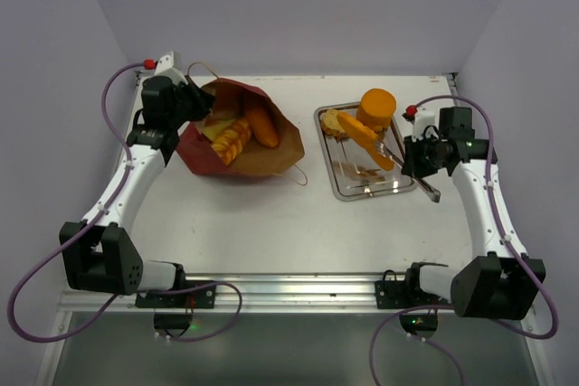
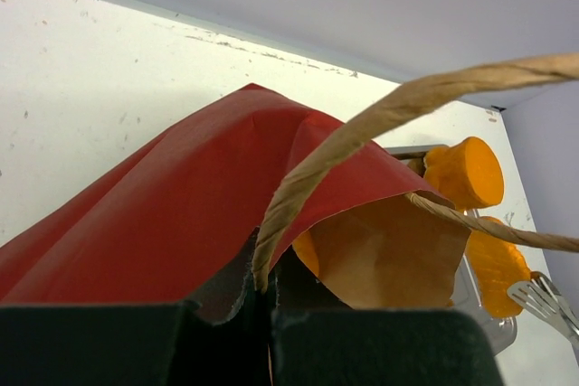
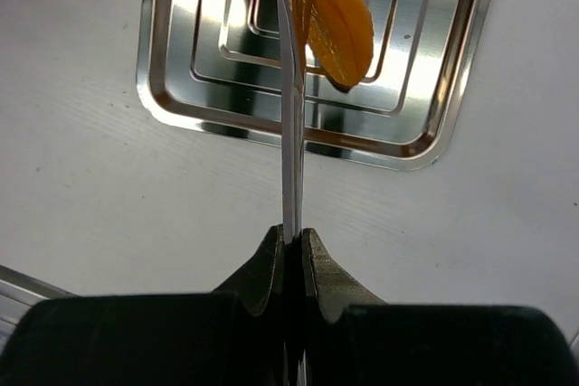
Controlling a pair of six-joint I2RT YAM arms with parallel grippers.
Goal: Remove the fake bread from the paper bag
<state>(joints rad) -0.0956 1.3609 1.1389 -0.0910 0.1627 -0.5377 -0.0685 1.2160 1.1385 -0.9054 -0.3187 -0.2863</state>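
Matt red out, brown kraft in: paper bag [image 2: 163, 214]; tray [image 3: 156, 88], tongs [image 3: 291, 133]: glossy polished metal.

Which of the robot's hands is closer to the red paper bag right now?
Left. The left hand is pinched shut on the paper bag at its rim. The right hand is well apart from it, beside the steel tray, shut on tongs.

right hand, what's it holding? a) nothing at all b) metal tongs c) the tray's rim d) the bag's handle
b, the right hand is shut on metal tongs, whose tips reach an orange loaf over the tray.
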